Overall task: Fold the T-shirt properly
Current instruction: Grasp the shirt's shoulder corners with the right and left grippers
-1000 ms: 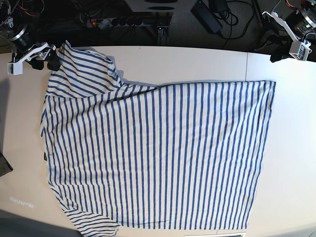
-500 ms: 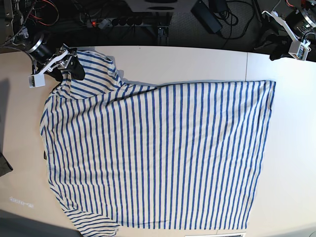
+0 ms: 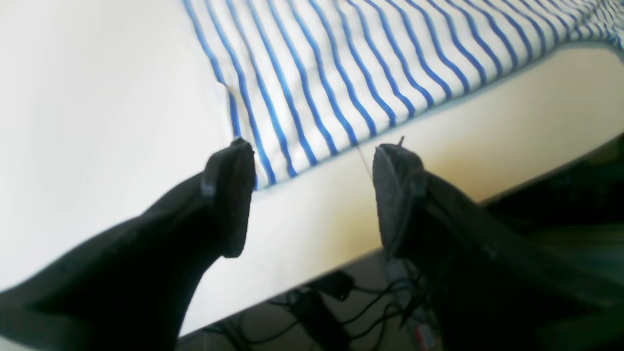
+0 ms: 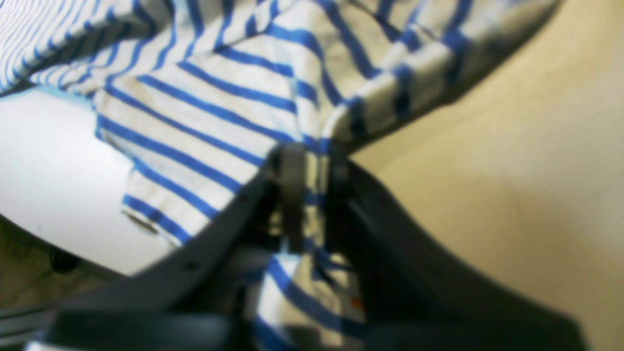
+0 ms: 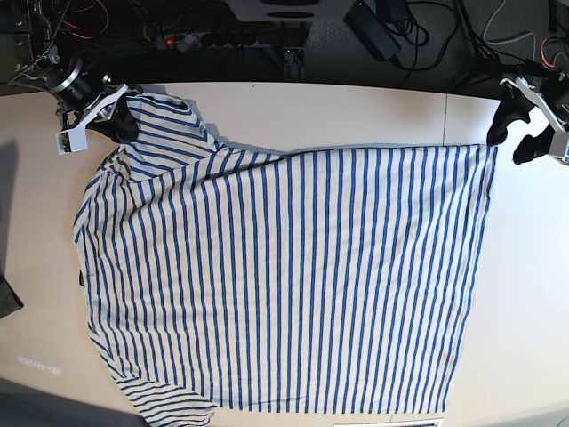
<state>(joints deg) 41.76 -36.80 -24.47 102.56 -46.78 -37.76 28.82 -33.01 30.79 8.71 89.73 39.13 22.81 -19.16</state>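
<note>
The white T-shirt (image 5: 284,276) with thin blue stripes lies spread flat over most of the table (image 5: 356,111). My right gripper (image 5: 122,120) is at the shirt's far left sleeve and is shut on the sleeve's fabric (image 4: 302,146), which bunches between its fingers. My left gripper (image 5: 516,138) is open and empty, just beside the shirt's far right hem corner (image 3: 263,170), its fingers (image 3: 229,195) straddling that corner without touching it. The neck label is not visible.
The table's far edge (image 3: 341,263) lies close under my left gripper, with cables and a power strip (image 5: 231,37) on the dark floor beyond. A dark object (image 5: 7,301) sits at the table's left edge. Bare table shows right of the shirt (image 5: 533,285).
My right gripper has moved to the far left sleeve and closed on it. My left gripper has moved from beyond the table to the shirt's far right hem corner.
</note>
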